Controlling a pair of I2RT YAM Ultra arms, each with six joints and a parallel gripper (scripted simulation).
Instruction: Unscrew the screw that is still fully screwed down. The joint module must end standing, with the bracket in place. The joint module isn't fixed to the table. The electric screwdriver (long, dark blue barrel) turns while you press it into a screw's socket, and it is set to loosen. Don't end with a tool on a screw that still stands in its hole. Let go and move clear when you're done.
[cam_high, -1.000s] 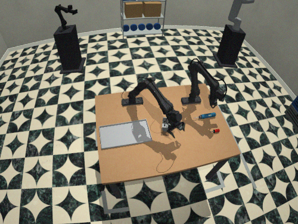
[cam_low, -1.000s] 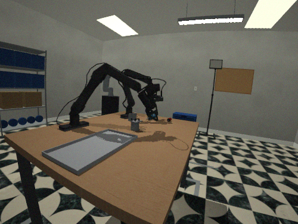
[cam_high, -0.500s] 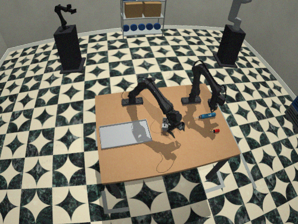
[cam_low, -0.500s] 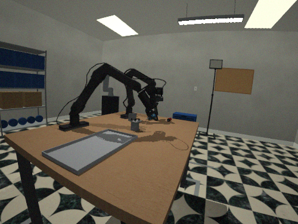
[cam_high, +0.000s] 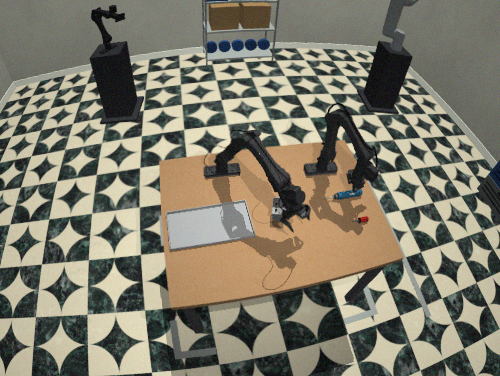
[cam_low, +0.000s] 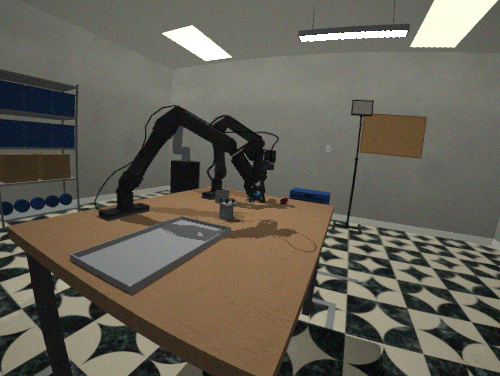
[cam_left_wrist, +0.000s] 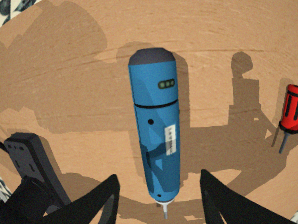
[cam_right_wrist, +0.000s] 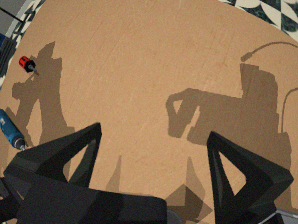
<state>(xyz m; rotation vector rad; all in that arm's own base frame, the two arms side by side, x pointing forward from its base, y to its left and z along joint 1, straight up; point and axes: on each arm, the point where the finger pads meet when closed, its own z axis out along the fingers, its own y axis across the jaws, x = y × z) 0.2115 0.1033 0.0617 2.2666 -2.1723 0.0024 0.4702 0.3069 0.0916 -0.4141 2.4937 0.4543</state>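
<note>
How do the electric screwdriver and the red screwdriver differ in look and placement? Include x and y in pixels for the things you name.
The electric screwdriver (cam_high: 348, 194) (cam_left_wrist: 156, 130) (cam_right_wrist: 11, 130) is blue and long; the red screwdriver (cam_high: 363, 219) (cam_left_wrist: 291, 107) (cam_right_wrist: 26, 64) is short. The electric screwdriver lies beneath the left gripper (cam_left_wrist: 160, 176); the red screwdriver lies off to its side. Both lie on the table.

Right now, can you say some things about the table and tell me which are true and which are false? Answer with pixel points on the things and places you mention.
The electric screwdriver (cam_high: 348, 194) (cam_left_wrist: 156, 125) (cam_right_wrist: 11, 129) is blue: true.
The left claw (cam_left_wrist: 158, 179) is squeezing the electric screwdriver: false, its fingers are open.
The little screwdriver's handle (cam_high: 364, 219) (cam_low: 284, 200) (cam_left_wrist: 291, 107) (cam_right_wrist: 25, 63) is red: true.
The joint module (cam_low: 227, 211) is lying inside the tray (cam_high: 168, 235) (cam_low: 131, 289): false, it stands outside the tray.
The right claw (cam_right_wrist: 155, 133) is open: true.
</note>
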